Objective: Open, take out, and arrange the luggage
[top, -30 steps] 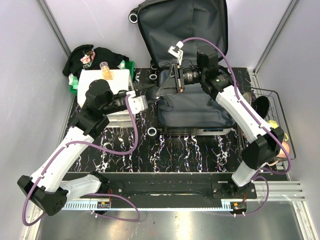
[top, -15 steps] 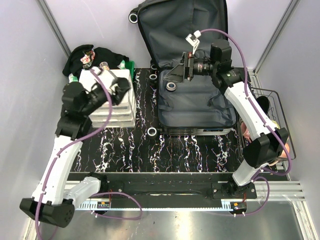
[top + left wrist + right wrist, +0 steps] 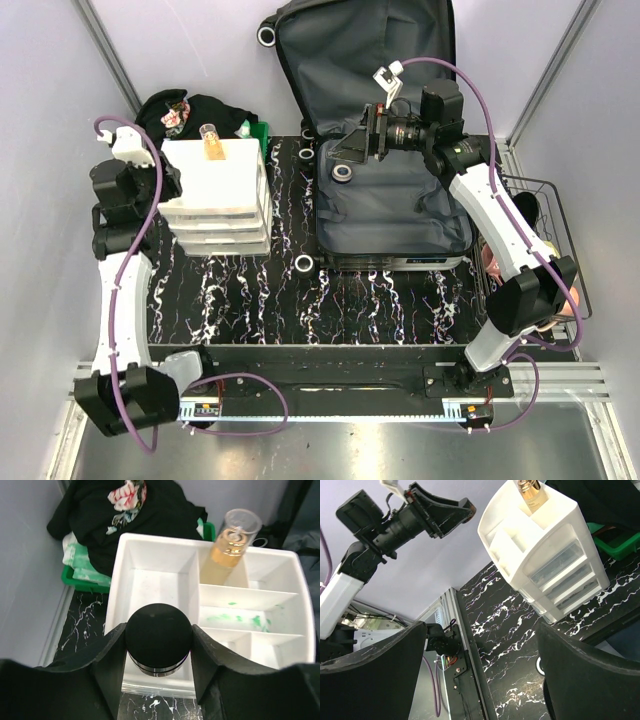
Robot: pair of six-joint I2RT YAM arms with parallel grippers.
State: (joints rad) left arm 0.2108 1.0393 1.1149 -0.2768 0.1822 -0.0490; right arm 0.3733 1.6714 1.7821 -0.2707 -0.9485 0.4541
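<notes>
Top external: L arm (image 3: 120,270) upright, L pincer (image 3: 159,635) snug on black-capped jar (image 3: 159,647); R pincer (image 3: 481,630) over luggage (image 3: 400,210), wide, empty.

The left arm (image 3: 122,290) is raised along the left edge and bent at the elbow; the left claw (image 3: 159,630) is closed on a black-lidded jar (image 3: 159,640). The right arm (image 3: 500,230) is stretched far forward, wrist turned leftward; the right claw (image 3: 480,680) is spread wide, empty.

pale lilac walls (image 3: 60,200), black marbled tabletop (image 3: 380,300)
</notes>
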